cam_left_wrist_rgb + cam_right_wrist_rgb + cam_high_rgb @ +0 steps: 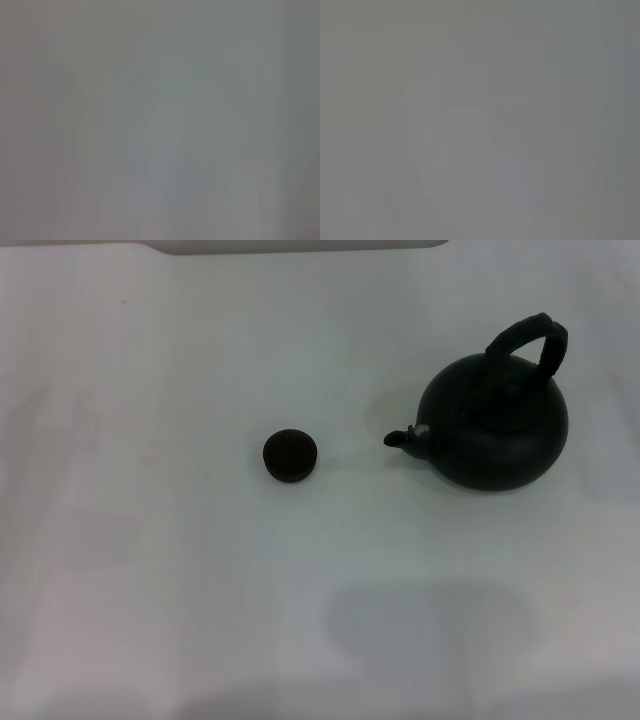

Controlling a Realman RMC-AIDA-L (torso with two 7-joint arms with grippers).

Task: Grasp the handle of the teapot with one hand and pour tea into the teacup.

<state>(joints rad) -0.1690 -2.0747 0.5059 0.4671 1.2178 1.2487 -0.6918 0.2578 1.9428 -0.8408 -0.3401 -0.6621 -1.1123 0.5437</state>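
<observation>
From my station I have neither gripper on screen: the head view shows no arm at all, and both wrist views give me only a flat grey field, so I cannot tell whether either set of fingers is parted or closed, or where either arm sits.

What I do have is the teapot, upright on the right side of the white table, lid on, its arched handle standing over the top toward the far right. Its spout points left at the teacup, which stands upright near the middle of the table, well apart from the pot. Whether the cup holds tea I cannot see; it is too dark inside. This layout fits a pot waiting to be lifted as well as one set back down after pouring.

If a grasp is due, I judge the right arm the nearer one; I would take the handle at the crown of its arch, squarely across, so the pot hangs level and the lid stays seated when tipped
</observation>
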